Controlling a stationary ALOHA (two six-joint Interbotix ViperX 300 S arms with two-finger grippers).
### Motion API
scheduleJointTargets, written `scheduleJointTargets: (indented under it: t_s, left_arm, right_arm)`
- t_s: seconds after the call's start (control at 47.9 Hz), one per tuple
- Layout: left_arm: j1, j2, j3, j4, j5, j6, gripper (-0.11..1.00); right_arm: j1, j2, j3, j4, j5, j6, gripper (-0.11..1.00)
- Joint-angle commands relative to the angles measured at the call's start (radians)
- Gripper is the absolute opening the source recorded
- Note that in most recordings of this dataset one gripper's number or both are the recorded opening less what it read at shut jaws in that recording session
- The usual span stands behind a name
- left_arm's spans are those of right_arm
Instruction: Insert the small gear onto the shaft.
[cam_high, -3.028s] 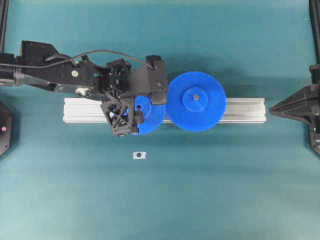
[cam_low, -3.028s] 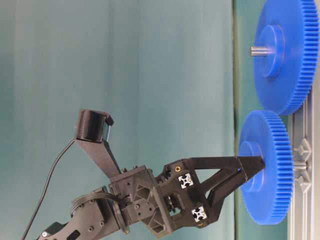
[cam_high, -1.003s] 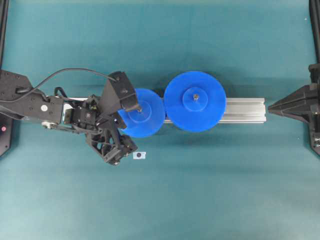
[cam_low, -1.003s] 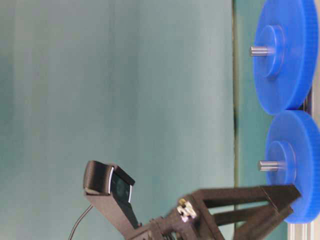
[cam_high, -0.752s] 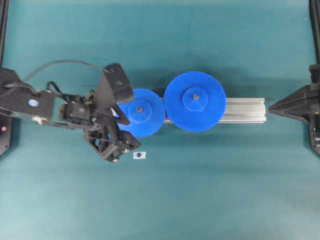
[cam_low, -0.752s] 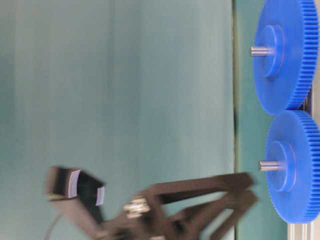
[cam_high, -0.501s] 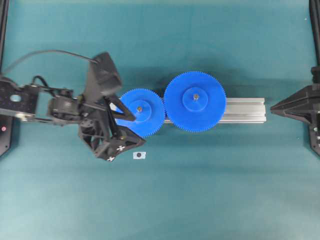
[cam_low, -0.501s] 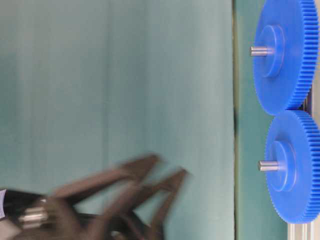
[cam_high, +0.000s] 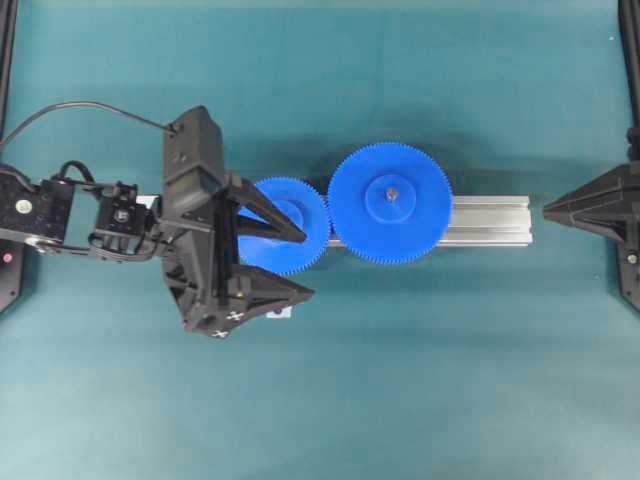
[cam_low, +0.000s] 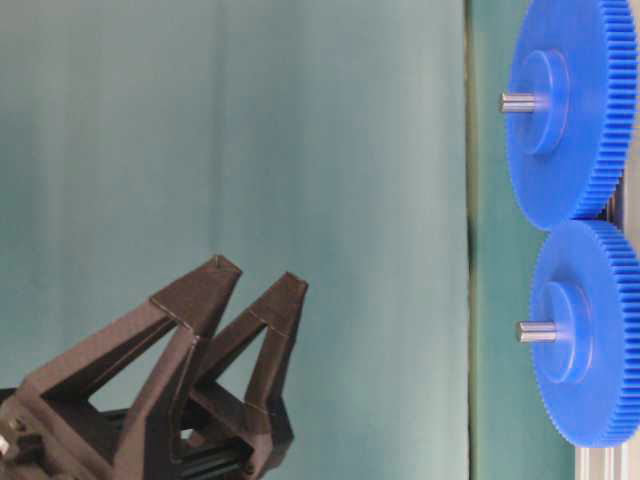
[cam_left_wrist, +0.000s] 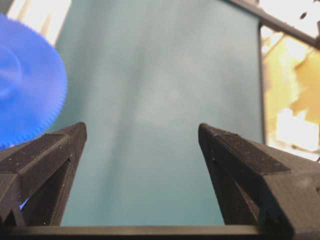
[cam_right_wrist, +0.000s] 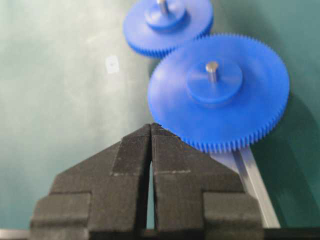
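Teal mat (cam_high: 420, 380) covers the whole table, plain and matte. Across its middle lies an aluminium rail (cam_high: 490, 221), and on that the big gear (cam_high: 392, 203) sits on its own pin. Meshed against its left edge is the small gear (cam_high: 300, 240), blue plastic with fine teeth and a raised round hub. It lies flat on the rail with the shaft (cam_low: 537, 331) standing up through the hub's hole, a thin grey metal pin, seen also from the right wrist camera (cam_right_wrist: 162, 4).

The left gripper (cam_high: 295, 264) hangs above the gear's left part, its jaws spread wide and nothing between them. Three seconds ago its fingertips pinched the hub; a second ago they were already open and well above the gear; it has let go and risen clear, while the gear has stayed seated. The right gripper (cam_high: 546, 211) has kept to the right edge, jaws pressed together and empty.

A small white tag (cam_right_wrist: 112, 64) lies on the mat, near the small gear.
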Motion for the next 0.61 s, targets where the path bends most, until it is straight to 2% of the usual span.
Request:
scheduleJointTargets:
  t_s: [0.0, 0.292, 0.501, 0.585]
  left_arm:
    - [-0.002, -0.077, 0.012, 0.0, -0.009, 0.028, 0.91]
    - [0.048, -0.37, 0.213, 0.0, -0.009, 0.046, 0.91]
    - [0.089, -0.611, 0.396, 0.0, -0.008, 0.048, 0.91]
    - [0.098, -0.746, 0.483, 0.0, -0.008, 0.048, 0.91]
  right_arm:
    - [-0.005, -0.003, -0.035, -0.002, -0.035, 0.008, 0.04]
    - [-0.006, -0.092, -0.097, -0.002, -0.025, 0.008, 0.04]
    - [-0.006, -0.135, -0.095, -0.002, 0.017, 0.008, 0.04]
    - [-0.006, -0.138, -0.083, -0.002, 0.048, 0.008, 0.04]
